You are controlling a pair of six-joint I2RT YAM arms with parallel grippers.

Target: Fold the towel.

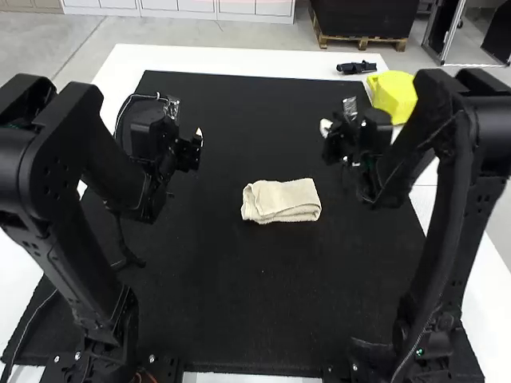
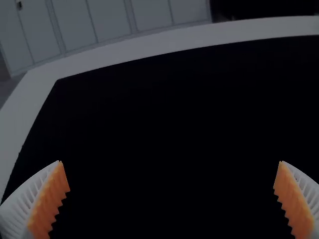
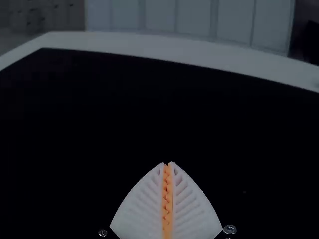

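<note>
- Towel (image 1: 281,201) lies between the left gripper (image 1: 192,150) and right gripper (image 1: 325,128), apart from both, on the black mat (image 1: 263,287).
- Cream, soft-looking cloth, folded into a small rough rectangle, layers stacked along its near edge.
- Left gripper: fingers spread wide, ribbed white, orange toothed pads (image 2: 49,201).
- Right gripper: pads pressed together, nothing between.

High view bright; wrist views seem dim.

Cream towel (image 1: 281,200). Black mat (image 1: 255,295). White table (image 1: 215,60). Yellow object (image 1: 394,94). White fingers (image 3: 139,209), orange pads (image 2: 48,201).
</note>
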